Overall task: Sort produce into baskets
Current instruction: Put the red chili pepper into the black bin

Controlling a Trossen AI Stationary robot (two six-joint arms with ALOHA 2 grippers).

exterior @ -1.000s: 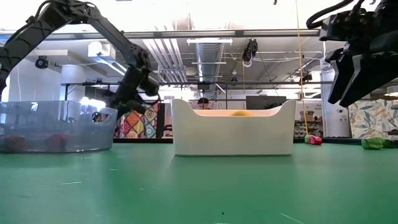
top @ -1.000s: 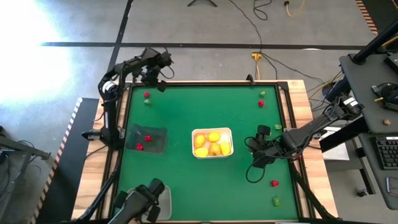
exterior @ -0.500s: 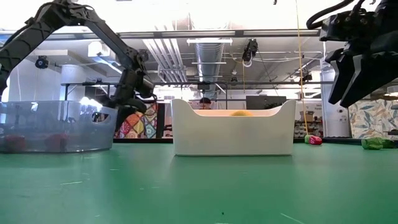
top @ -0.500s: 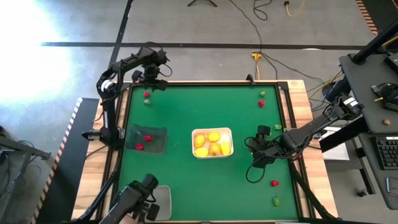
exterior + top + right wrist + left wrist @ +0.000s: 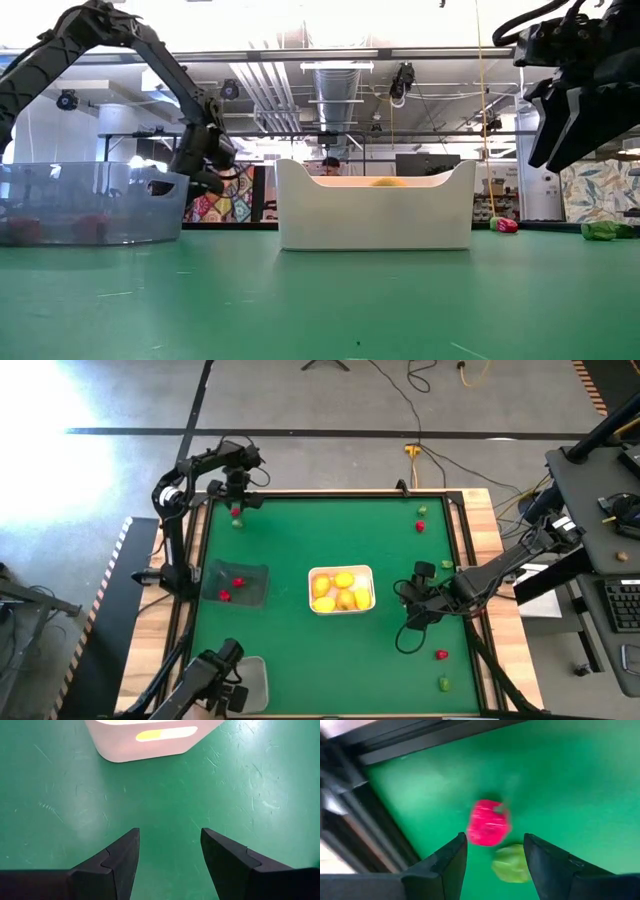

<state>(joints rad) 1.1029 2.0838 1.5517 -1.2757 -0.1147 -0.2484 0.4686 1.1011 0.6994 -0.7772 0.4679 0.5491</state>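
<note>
The left end effector (image 5: 492, 851) hung with fingers spread and empty over a red piece (image 5: 488, 822) and a green piece (image 5: 511, 864) lying just beside each other at the far left corner of the green surface (image 5: 300, 540). The right end effector (image 5: 169, 842) hovered released, holding nothing, just right of the white tub (image 5: 342, 590), which held yellow rounds (image 5: 343, 581). The smoky tub (image 5: 236, 582) at mid-left held red pieces, the clear tub (image 5: 252, 682) stood at the near left, and other red and green pieces lay at the far right (image 5: 421, 526) and near right (image 5: 441, 655).
</note>
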